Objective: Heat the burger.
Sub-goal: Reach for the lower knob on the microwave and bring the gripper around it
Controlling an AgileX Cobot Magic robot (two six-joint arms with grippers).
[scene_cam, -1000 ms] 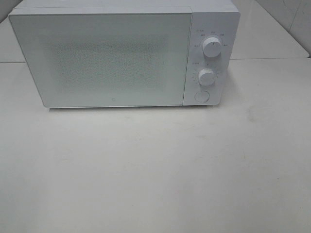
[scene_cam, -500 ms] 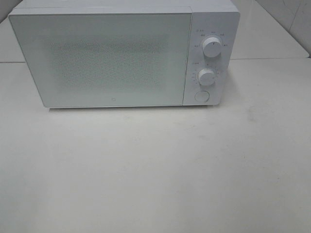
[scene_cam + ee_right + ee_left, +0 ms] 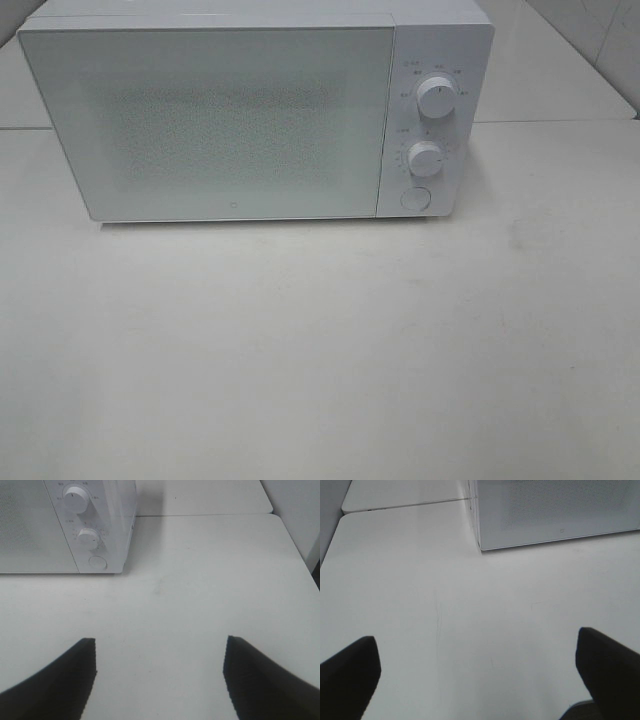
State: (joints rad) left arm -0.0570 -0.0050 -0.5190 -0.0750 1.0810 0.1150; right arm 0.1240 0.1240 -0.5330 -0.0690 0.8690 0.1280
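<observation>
We see a white table [image 3: 320,350] carrying a white microwave [image 3: 255,115] at its far side, its door [image 3: 150,100] closed. On the panel right of the door sit an upper dial [image 3: 436,97], a lower dial [image 3: 426,158] and a round button [image 3: 414,198] beneath them. We cannot tell where the burger is, as no view shows it. Our left gripper [image 3: 475,647] hovers above the bare table with fingers spread wide, holding and touching nothing. Our right gripper [image 3: 160,645] is likewise parted and empty.

Burger hidden in every view, white microwave [image 3: 230,115] shut, interior unreadable
</observation>
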